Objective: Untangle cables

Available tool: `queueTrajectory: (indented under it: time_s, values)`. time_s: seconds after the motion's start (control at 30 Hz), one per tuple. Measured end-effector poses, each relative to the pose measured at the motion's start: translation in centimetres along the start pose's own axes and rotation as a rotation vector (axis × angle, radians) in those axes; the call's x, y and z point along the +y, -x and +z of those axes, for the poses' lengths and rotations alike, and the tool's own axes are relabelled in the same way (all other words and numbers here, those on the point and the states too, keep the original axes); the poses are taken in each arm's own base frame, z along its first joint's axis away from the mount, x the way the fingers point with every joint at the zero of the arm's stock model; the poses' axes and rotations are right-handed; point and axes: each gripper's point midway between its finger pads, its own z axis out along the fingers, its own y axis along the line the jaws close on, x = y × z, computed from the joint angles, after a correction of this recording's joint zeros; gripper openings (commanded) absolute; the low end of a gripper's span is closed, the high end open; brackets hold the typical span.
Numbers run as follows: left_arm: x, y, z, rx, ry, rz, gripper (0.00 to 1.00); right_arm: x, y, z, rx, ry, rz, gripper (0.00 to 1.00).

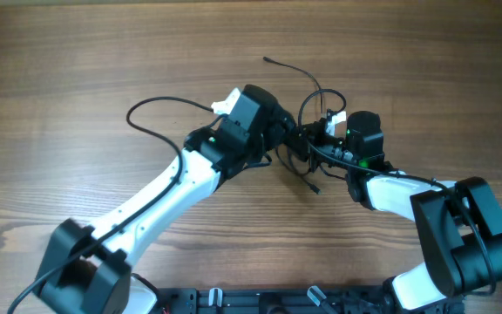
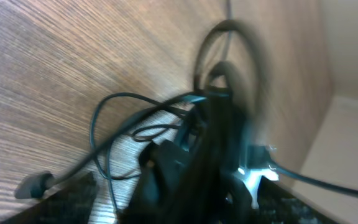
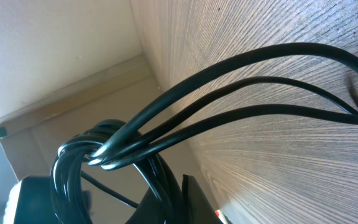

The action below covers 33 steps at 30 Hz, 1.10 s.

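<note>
Cables: the cables (image 3: 104,152) lie in one knotted clump near the middle of the counter (image 1: 77,52), right between the two arms. Loops rise from the clump on its far side, one loose strand runs off toward the far edge, and a short end with a small plug trails on the near side.
Why the arms meet there: both arms have their tips at the same knot from opposite sides. This looks like a set-up for one side to anchor the clump while the other draws a strand out of it.
Right gripper: the right gripper (image 1: 319,139) is clenched on the cables. Its wrist view shows a tight coil gathered at the gripper and three strands arching out from it over the wood, lifted off the surface and under some tension.
Why that hold: pinching at the coil probably keeps the knot from sliding along with a pulled strand.
Left gripper: the left gripper (image 1: 284,133) sits against the clump. Its wrist view is smeared with motion blur and the overhead view hides the jaws under the wrist, so whether it is released or gripping a strand cannot be told.
Stage: judged from the single dense clump, the untangling is at an early point.
</note>
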Motion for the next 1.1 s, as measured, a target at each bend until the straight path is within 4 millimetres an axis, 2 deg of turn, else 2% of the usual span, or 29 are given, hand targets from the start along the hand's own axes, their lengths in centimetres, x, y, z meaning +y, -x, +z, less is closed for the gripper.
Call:
queueTrajectory:
  time_s: [0.03,0.13,0.2,0.23,0.37,0.43,0.5,0.57,0.63,0.73,0.83,1.0,1.1]
  values:
    - [0.4,0.0,0.4,-0.001,0.014,-0.012,0.52,0.0,0.0,0.0,0.002,0.000,0.000,0.04]
    - [0.6,0.1,0.7,-0.007,0.023,-0.035,0.07,0.0,-0.1,0.0,0.003,0.000,-0.003,0.04]
    - [1.2,0.2,0.7,-0.014,0.048,-0.039,0.04,0.2,0.3,-0.2,-0.007,0.007,-0.004,0.04]
    - [1.2,0.3,0.7,-0.014,0.045,-0.043,0.04,0.2,0.5,-0.3,-0.011,0.008,-0.003,0.08]
    - [1.0,0.9,0.6,0.006,0.030,-0.041,0.04,0.4,0.9,-0.8,-0.009,0.015,-0.031,0.53]
    - [1.0,3.1,-0.2,-0.017,0.011,-0.003,0.04,0.5,2.0,-1.7,-0.019,0.025,-0.126,0.76]
    - [0.8,4.4,-1.1,-0.019,-0.015,0.061,0.04,0.6,2.2,-2.4,-0.002,0.035,-0.251,0.99]
    - [0.3,5.3,-2.3,-0.003,-0.059,0.139,0.04,0.8,2.1,-3.2,0.038,0.053,-0.382,1.00]
    - [-0.5,5.5,-3.7,0.061,-0.138,0.270,0.04,1.2,1.4,-4.3,0.104,0.102,-0.574,1.00]
    - [-0.9,3.5,-5.5,0.246,-0.288,0.465,0.04,2.7,1.1,-6.6,0.155,0.209,-0.827,1.00]
    - [0.3,1.6,-6.7,0.384,-0.336,0.537,0.04,4.2,0.9,-8.3,0.159,0.287,-0.988,1.00]
    - [-0.1,-1.5,-7.4,0.482,-0.415,0.647,0.04,4.7,-1.3,-7.9,0.233,0.335,-1.068,0.99]
    - [-0.4,-4.0,-7.0,0.542,-0.429,0.693,0.04,4.5,-2.8,-7.1,0.290,0.346,-1.075,0.88]
